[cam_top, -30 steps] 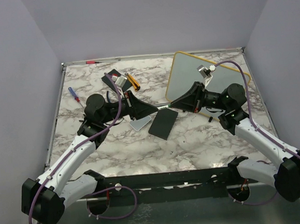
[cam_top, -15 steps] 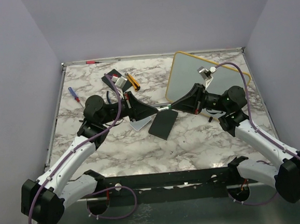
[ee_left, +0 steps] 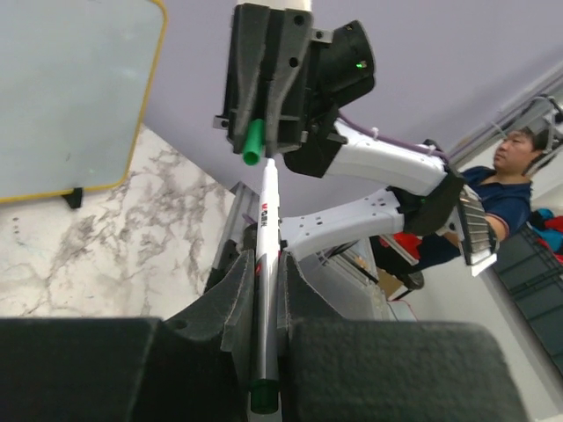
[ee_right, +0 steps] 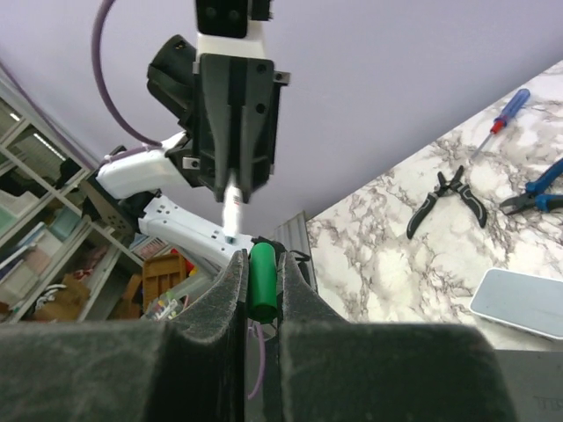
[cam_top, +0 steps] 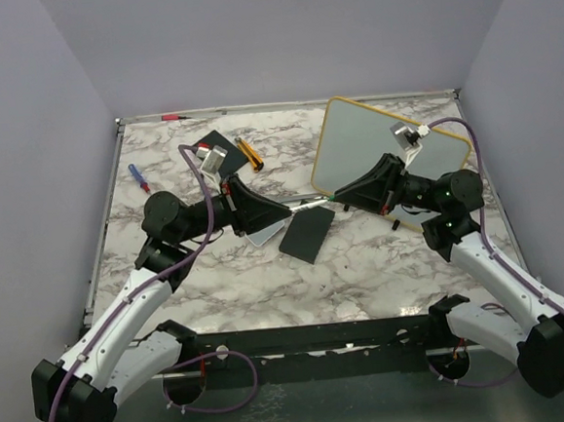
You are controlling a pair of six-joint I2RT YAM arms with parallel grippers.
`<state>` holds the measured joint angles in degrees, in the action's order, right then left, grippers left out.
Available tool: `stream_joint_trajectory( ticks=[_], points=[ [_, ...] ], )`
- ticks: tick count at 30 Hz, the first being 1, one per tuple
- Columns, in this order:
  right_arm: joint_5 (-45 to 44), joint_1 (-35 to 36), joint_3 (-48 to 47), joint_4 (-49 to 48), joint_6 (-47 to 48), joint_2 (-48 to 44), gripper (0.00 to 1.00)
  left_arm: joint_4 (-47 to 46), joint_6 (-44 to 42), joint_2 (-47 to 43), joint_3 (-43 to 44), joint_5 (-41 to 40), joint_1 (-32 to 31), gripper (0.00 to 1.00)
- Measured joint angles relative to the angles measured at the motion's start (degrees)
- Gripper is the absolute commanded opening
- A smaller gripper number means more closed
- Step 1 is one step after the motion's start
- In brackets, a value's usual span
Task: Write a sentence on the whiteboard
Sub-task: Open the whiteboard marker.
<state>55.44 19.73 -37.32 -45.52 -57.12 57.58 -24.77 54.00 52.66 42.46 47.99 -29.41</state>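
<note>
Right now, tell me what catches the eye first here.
The two arms meet over mid-table: the left fingers clamp a white marker, and the right fingers grip a green cap near its tip. At far right, the whiteboard looks blank.

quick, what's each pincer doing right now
left pincer: shut on the marker
right pincer: shut on the green cap

Even, diffuse light fills the top view: the marbled worktop (cam_top: pixel 384 262) is bright, shadows under the arms soft and short. The whiteboard (cam_top: pixel 355 147) shows an even dull grey. In the wrist views the dark fingers (ee_left: pixel 88 369) at the bottom edge blur (too near the lens); the marker (ee_left: pixel 266 255) is sharp farther up in the left one only.
</note>
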Motion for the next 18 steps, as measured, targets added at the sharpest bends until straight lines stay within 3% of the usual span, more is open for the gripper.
stream_joint_trajectory(
  ticks=[8, 18],
  points=[
    [-0.6, -1.8, -1.7, 13.7, 7.9, -4.0, 0.01, -1.5, -1.2, -3.1, 0.2, 0.6, 0.6, 0.0],
    [-5.6, -3.8, -7.0, 33.5, 20.5, -10.6, 0.0, 20.0, -20.6, -3.2, 7.5, -3.1, 3.1, 0.0]
  ],
)
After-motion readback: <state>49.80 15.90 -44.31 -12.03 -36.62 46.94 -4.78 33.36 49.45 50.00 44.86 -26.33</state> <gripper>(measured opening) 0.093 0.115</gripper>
